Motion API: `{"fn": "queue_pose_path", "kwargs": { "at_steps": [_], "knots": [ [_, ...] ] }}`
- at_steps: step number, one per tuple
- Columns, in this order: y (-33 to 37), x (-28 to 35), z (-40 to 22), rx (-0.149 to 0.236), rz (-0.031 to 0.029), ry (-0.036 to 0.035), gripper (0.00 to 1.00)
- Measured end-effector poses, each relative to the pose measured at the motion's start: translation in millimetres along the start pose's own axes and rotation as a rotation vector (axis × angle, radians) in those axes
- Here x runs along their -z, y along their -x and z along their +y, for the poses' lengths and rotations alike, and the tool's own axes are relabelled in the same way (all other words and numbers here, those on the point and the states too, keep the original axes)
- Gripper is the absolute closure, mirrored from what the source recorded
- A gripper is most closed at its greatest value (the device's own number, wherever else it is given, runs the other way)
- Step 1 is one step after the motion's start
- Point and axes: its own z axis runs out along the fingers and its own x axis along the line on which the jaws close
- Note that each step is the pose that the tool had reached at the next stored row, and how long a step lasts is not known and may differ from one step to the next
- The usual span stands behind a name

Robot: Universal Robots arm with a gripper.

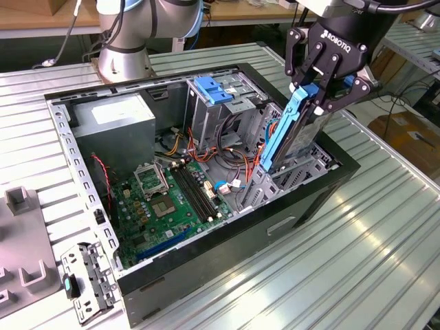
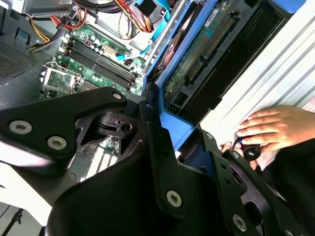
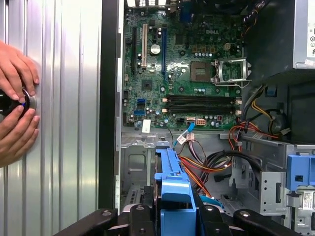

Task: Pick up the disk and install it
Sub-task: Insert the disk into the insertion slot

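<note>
Blue-railed disk (image 1: 294, 134) hangs tilted over the computer case (image 1: 206, 278); pincer (image 1: 324, 95) clamped on it.

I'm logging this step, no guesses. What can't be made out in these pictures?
Exterior view: the disk's lower end, behind the drive bay's metal; seating unclear.
First wrist view: a person's hands, cut by the edge; fingers cover the dark object held.
Second wrist view: disk's far end, cropped.

Tight bay (image 1: 278, 177) beside case wall (image 1: 342, 163).
Cables (image 1: 230, 141) are crowding it under the tilted disk (image 1: 289, 130); drive cage (image 1: 206, 113) is standing just beyond.
</note>
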Motion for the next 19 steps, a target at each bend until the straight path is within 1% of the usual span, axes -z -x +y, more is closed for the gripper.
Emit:
{"fn": "queue_pose_path", "kwargs": {
  "at_steps": [4,9,19],
  "knots": [
    [-0.6,-1.2,-0.4,-0.005,-0.0001,-0.0001,0.63],
    [-2.8,-4.5,-0.4,-0.005,0.0,-0.0001,0.63],
    [-3.0,-10.4,-0.4,-0.005,0.0,-0.0001,0.63]
  ]
}}
